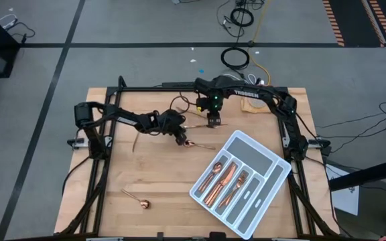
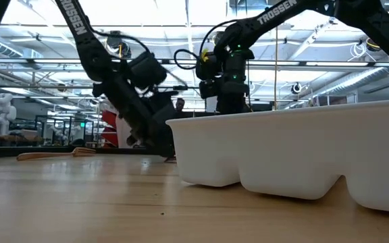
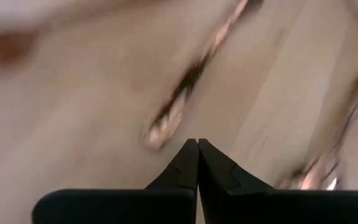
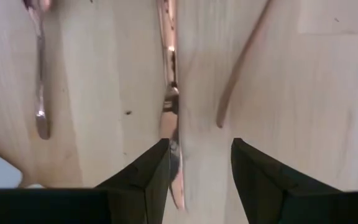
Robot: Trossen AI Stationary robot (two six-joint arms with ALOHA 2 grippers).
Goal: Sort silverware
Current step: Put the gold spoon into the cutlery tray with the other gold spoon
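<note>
Copper silverware lies scattered on the wooden table. My left gripper [image 1: 180, 138] is shut low over the table's middle with nothing between its fingers [image 3: 197, 149]; a spoon [image 1: 198, 144] lies flat just to its right and another piece [image 3: 166, 118] just ahead of its tips. My right gripper [image 1: 213, 122] hangs open, pointing down, above a long piece [image 4: 169, 81] that lies flat on the table beside one finger. Two more pieces [image 4: 39, 81] [image 4: 241, 68] lie to either side. Several pieces [image 1: 223, 181] rest in the grey tray [image 1: 273, 161].
The tray stands slantwise at the near right and fills the right of the low view [image 2: 289, 148]. A lone spoon [image 1: 137, 199] lies near the front left, and a thin piece [image 1: 137, 142] lies just in front of my left forearm. The arms' frame rails run along both table sides.
</note>
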